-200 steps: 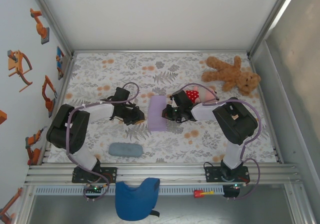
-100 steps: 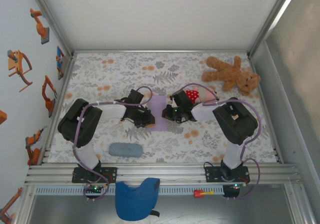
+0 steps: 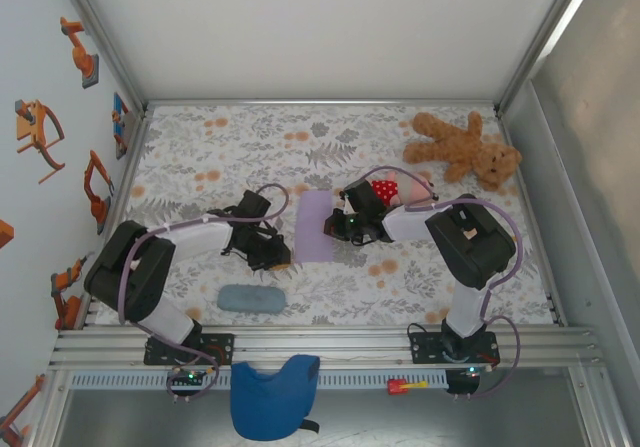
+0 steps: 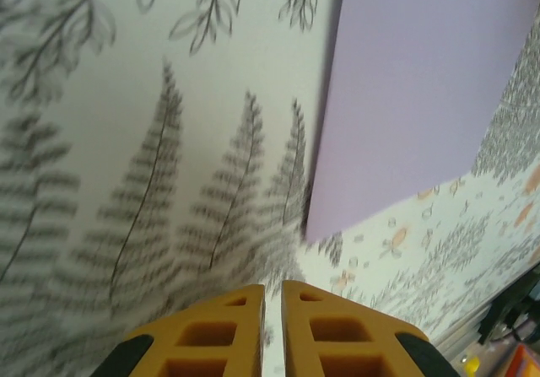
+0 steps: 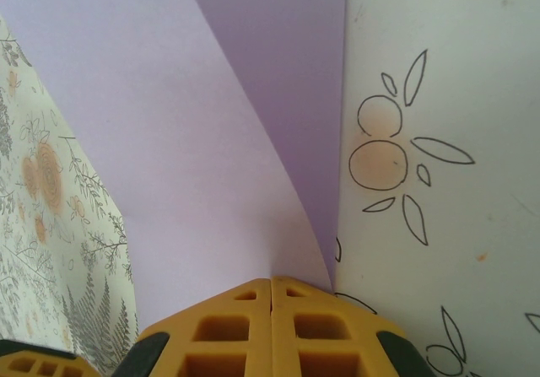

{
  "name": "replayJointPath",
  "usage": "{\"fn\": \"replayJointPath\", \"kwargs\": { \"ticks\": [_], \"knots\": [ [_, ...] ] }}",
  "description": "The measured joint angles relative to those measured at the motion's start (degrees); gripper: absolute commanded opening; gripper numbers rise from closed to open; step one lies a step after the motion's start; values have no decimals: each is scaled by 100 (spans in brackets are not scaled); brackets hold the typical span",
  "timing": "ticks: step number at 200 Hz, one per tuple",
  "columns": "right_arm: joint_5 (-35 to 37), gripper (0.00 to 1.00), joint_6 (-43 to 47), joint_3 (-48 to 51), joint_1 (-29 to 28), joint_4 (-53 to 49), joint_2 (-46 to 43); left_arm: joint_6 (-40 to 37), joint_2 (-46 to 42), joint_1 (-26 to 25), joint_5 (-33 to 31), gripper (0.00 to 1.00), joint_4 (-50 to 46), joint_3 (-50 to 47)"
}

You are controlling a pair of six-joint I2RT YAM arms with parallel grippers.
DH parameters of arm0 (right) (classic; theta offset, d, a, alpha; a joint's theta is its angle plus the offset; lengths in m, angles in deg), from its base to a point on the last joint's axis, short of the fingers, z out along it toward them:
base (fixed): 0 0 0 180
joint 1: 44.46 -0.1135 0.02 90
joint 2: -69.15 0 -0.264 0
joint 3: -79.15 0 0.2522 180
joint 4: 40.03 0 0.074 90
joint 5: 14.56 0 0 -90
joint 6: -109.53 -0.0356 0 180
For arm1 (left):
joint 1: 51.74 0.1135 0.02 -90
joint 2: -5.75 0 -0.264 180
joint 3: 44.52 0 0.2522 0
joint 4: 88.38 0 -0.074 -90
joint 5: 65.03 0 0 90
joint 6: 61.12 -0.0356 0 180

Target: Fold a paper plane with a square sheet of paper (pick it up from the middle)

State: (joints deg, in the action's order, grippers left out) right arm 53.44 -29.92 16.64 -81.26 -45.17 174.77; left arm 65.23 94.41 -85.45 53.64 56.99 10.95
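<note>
- Your right tool [image 5: 270, 282] is clenched on the right edge of the square sheet of paper [image 5: 169, 141]; the upper layer curves up from the pinch.
- From above, the sheet lies as a tall oblong mid-surface [image 3: 200, 147], between your two arms.
- Your left tool [image 4: 272, 288] is drawn nearly shut on nothing, just left of the sheet and apart from it.
- A teddy bear [image 3: 465, 147] lies in the far right corner.

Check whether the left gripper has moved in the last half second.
Yes. The left gripper has pulled back from the purple paper, leftward and nearer the grey-blue pad.
</note>
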Motion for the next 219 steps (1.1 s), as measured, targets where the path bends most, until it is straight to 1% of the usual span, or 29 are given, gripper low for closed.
{"fn": "replayJointPath", "kwargs": {
  "ticks": [24, 50, 63, 86, 112, 160, 219],
  "knots": [
    [0, 0, 0, 0, 0, -2, 0, -55, -304, 2, -63, 15, -203, 273],
    [-2, 0, -2, 0, 0, -2, 2, 50, -243, 2, -59, 15, 162, 671],
    [-2, 0, 0, -2, 0, -2, 7, 151, 33, 2, -55, 14, 420, 918],
    [0, 0, 0, -2, 0, -7, 7, 332, 774, 2, -48, 14, 905, 1386],
    [0, 0, 0, -2, 0, -15, 4, 391, 1491, 37, -31, 14, 1180, 1790],
    [4, 0, 2, 0, 0, -20, 0, 389, 2122, 260, 83, 14, 1362, 1860],
    [46, 0, 35, 0, -7, -39, -7, 162, 2138, 741, 334, 13, 1355, 1775]
  ]
}}
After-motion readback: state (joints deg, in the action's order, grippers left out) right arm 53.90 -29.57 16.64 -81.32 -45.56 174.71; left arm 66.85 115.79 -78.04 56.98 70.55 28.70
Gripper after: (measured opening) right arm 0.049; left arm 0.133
